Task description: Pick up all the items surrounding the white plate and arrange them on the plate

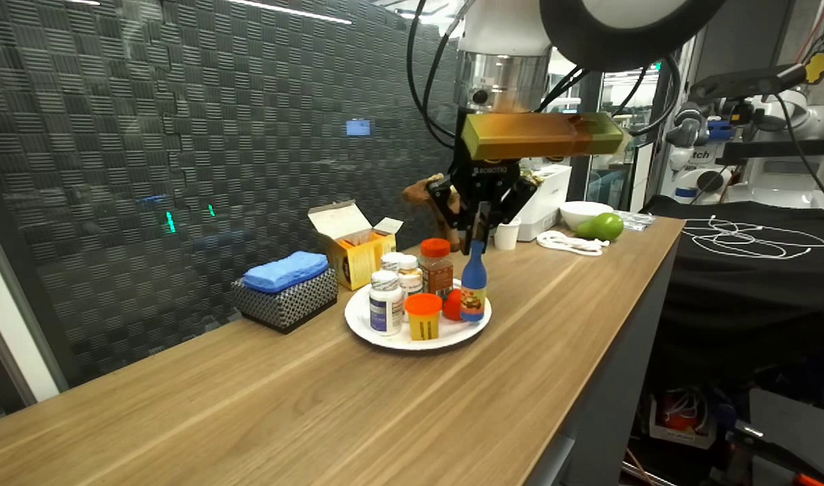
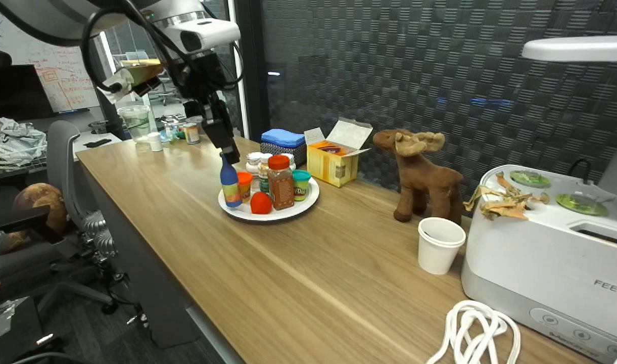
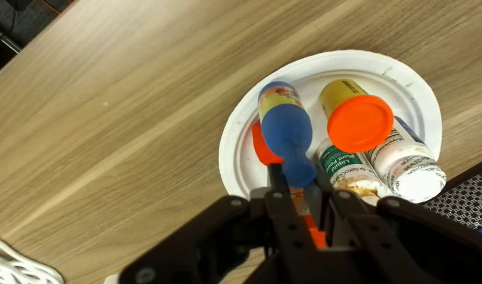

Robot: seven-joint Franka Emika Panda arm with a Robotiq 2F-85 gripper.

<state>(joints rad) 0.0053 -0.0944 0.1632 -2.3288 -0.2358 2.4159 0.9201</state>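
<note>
Wooden counter point(image 1: 263, 412) beside a dark, ridged wall point(image 1: 216, 155), with a round white plate point(image 1: 368, 332) on it, crowded with small containers. On the plate stand three white bottles point(image 1: 385, 310) close together, a yellow tub point(image 1: 423, 317) with an orange lid, a brown spice jar point(image 2: 281, 189) with a red lid, a small tub point(image 2: 300, 187) with a teal lid, and a rounded red piece point(image 2: 261, 203). Near the plate's edge is a blue bottle point(image 1: 474, 283), close to upright with a slight lean. Above it is the robot's gripper point(image 1: 478, 233), its jaws pinching the bottle's narrow top; whether the bottle's base bears on the plate is hard to tell.

In the wrist view the blue bottle hides part of the red piece, and the fingers point(image 3: 278, 179) cover much of the spice jar. In an exterior view a yellow-brown block point(image 1: 543, 136) crosses in front of the arm point(image 1: 506, 34).

Between plate and wall sit a dark patterned box point(image 1: 287, 302) topped with a blue cloth point(image 1: 285, 271), and a yellow carton point(image 1: 361, 260) with its flaps open. Farther along the counter are a brown plush moose point(image 2: 427, 177), white paper cups point(image 2: 439, 250), a white machine point(image 2: 520, 263) bearing dried leaves point(image 2: 510, 206), a white cord point(image 1: 567, 241), green fruit point(image 1: 607, 227) and a white bowl point(image 1: 582, 213).
</note>
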